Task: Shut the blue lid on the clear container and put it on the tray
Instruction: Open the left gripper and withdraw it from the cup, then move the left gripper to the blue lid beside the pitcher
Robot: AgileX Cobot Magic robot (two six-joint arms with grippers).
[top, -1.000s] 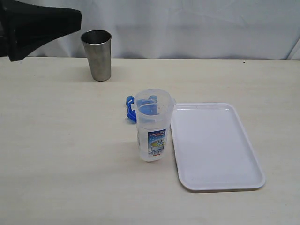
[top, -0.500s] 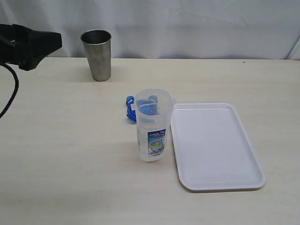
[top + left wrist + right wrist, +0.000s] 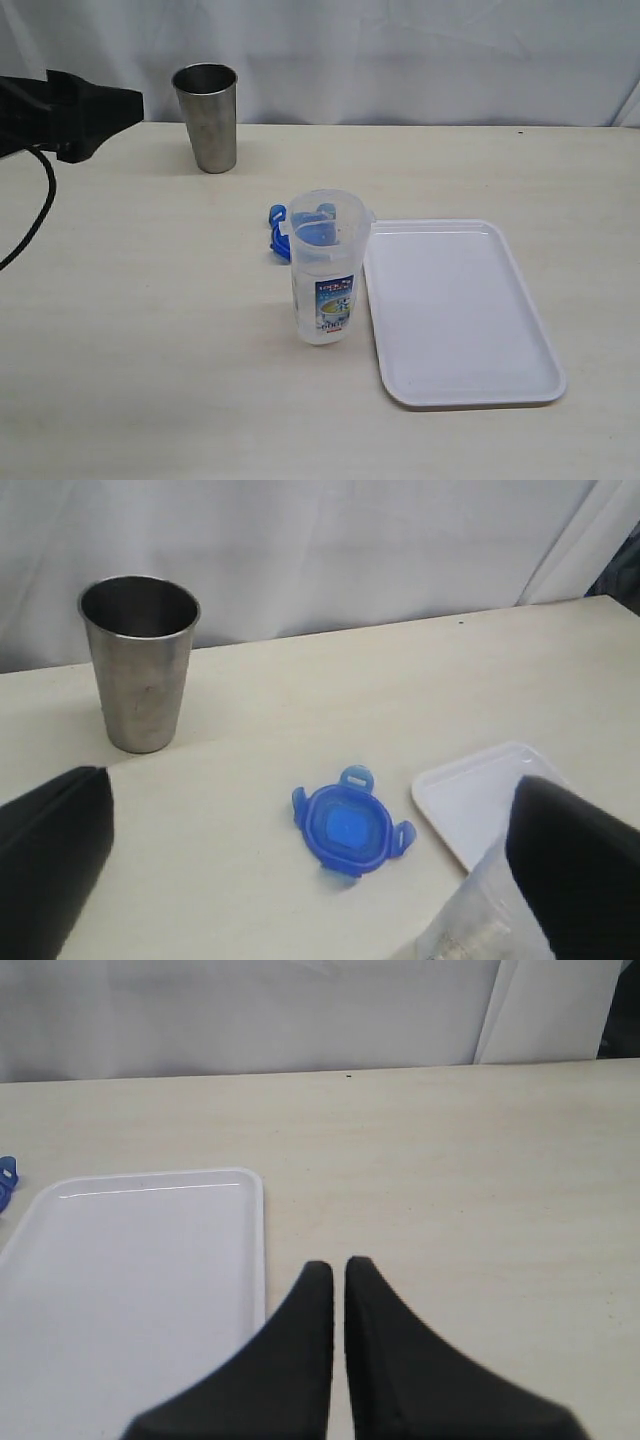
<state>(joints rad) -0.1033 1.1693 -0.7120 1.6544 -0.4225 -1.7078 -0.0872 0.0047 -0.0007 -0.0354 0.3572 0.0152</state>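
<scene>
Blue lid (image 3: 350, 828): we record it lying flat on the table (image 3: 150, 300), top side up, just behind the clear container (image 3: 328, 270), which half hides it in the exterior view. In the left wrist view it shows in the gap between the left gripper's two fingers, apart from both.

Left gripper (image 3: 312, 778): jaws spread wide; we see nothing held and nothing touched. It hangs in the air well apart from the container, out past the steel cup (image 3: 207, 118).

Clear container: upright, mouth uncovered, printed label on its side.

Tray (image 3: 460, 310): flat on the table, just beside the container on the side away from the cup; whether the two touch we cannot tell.

Right gripper (image 3: 338, 1263): fingers pressed together, nothing between them, beyond the tray from the container, by the tray's long edge.
</scene>
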